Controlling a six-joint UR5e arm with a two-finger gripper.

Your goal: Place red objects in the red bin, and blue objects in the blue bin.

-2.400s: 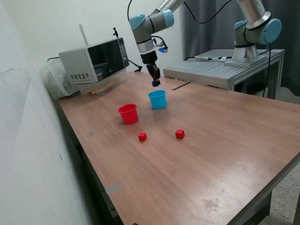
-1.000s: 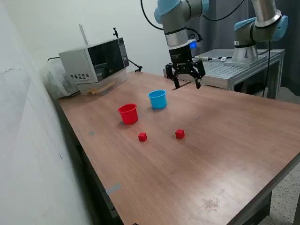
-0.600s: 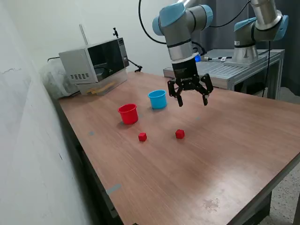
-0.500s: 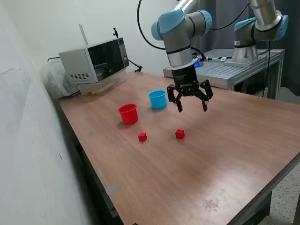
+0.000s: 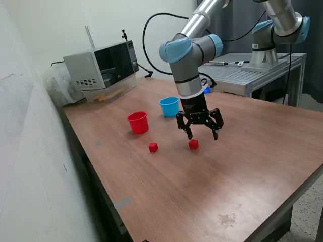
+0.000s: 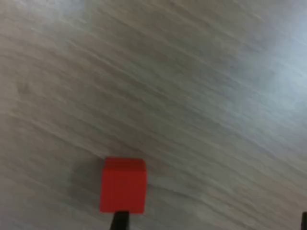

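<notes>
The inside of the red cup [image 5: 138, 122] toward the worktop's left edge cannot be seen, nor can that of the light-blue cup [image 5: 168, 106], so what either holds cannot be told. The wrist view is motion-blurred; its edge cuts the gripper [image 5: 200, 136] down to dark finger slivers beside a red cube [image 6: 123, 185].

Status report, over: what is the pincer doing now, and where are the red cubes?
Pincer open, empty, low over the near red cube. Second red cube loose on table, short of red cup. Nothing in the way.
</notes>
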